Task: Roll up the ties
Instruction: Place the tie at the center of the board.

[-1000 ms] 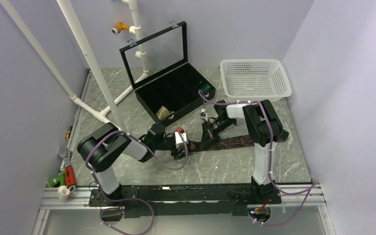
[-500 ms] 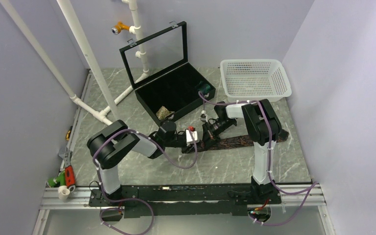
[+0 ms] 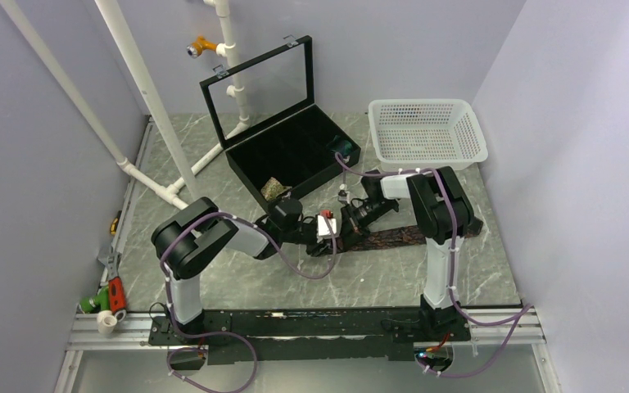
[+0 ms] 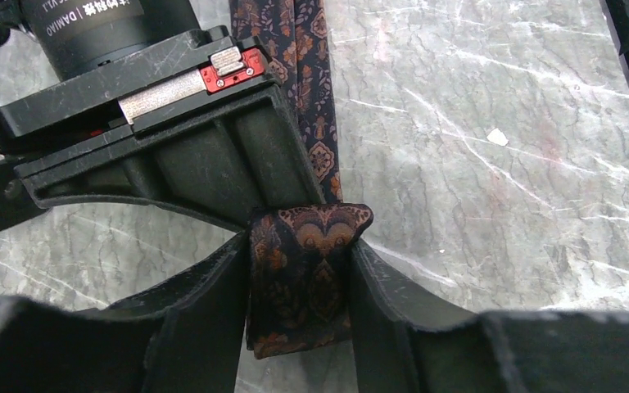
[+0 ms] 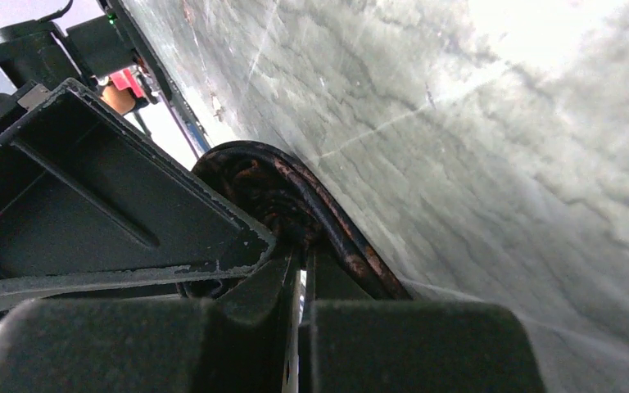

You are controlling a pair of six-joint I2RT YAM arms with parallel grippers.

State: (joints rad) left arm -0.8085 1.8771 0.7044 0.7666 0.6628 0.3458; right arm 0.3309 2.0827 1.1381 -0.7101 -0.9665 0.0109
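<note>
A dark brown-maroon tie point(image 3: 409, 237) lies stretched across the table toward the right. Its near end is wound into a small roll point(image 4: 303, 282). In the left wrist view my left gripper point(image 4: 299, 246) presses that roll from both sides, and the flat tie point(image 4: 311, 90) runs away beyond it. My right gripper point(image 5: 299, 250) is shut, pinching the tie at its tips, with a band of the fabric point(image 5: 328, 217) curving round them. In the top view the left gripper point(image 3: 333, 235) and the right gripper point(image 3: 346, 224) meet nose to nose. A tan rolled tie point(image 3: 274, 189) and a teal one point(image 3: 342, 148) sit in the black box.
The open black box point(image 3: 295, 155) with its raised glass lid stands behind the grippers. A white basket point(image 3: 467, 135) is at the back right. White pipes point(image 3: 151, 98) cross the left side. Hand tools point(image 3: 111, 293) lie at the left front edge.
My left arm has reached to the right, up to the right gripper, and its fingers have come in onto the rolled end of the tie. The right gripper stayed shut in place.
</note>
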